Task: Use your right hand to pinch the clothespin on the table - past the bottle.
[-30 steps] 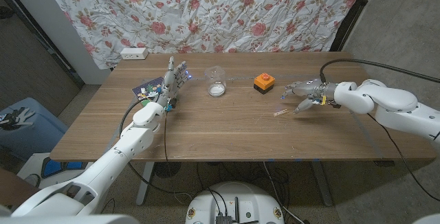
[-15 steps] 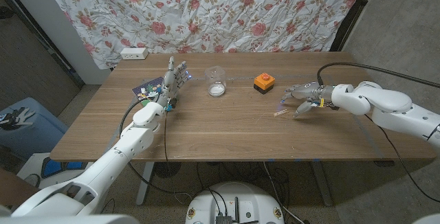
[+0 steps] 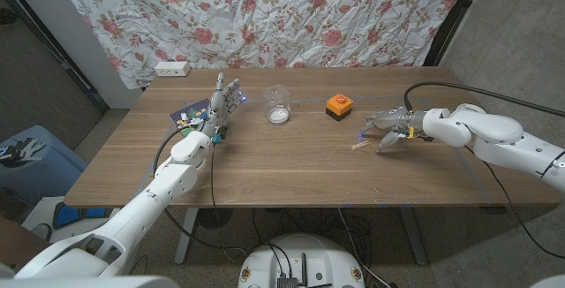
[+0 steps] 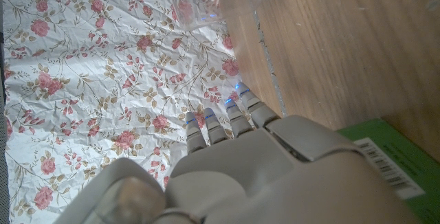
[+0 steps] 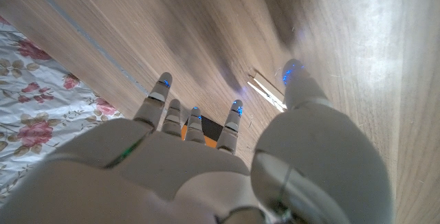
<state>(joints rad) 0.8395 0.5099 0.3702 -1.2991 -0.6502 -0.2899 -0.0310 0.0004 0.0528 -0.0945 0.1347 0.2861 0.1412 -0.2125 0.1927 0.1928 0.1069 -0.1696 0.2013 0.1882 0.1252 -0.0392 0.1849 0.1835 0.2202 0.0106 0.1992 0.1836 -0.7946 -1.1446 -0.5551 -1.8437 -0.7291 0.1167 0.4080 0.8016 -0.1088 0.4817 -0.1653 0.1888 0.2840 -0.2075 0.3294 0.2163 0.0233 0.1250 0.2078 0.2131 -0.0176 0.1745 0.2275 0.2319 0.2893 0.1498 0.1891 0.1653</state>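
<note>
Backdrop: wrinkled white floral cloth with red roses (image 3: 265, 10) hangs behind the brown wooden table (image 3: 282, 169); grey wall at 3 o'clock.
Clothespin: small pale, see-through clothespin (image 3: 357, 145) lies on the table at about 3 o'clock from table centre, just beside the right hand's fingertips; in the right wrist view it (image 5: 267, 92) lies between the thumb tip and the other fingertips, touching or not I cannot tell.
Right hand: white-and-grey robot right hand (image 3: 388, 124) reaches in from 3 o'clock, fingers spread apart and pointing toward 9 o'clock, holding nothing; fingers (image 5: 234, 122) wide in the right wrist view.
Left hand: white-and-grey robot left hand (image 3: 222, 102) stands on edge at 10 o'clock of the table, fingers straight and pointing to 12 o'clock, holding nothing; seen from the palm side in the left wrist view.
Bottle: clear plastic container (image 3: 278, 105) stands at 12 o'clock, between the left hand and the orange piece, well apart from the clothespin.
Orange piece: orange block on a black base (image 3: 339, 105) at 1 o'clock, near the right hand.
Other: colourful printed flat box (image 3: 187, 115) just beside the left hand at its 9 o'clock; white power strip (image 3: 171, 68) at the far table corner, 11 o'clock.
</note>
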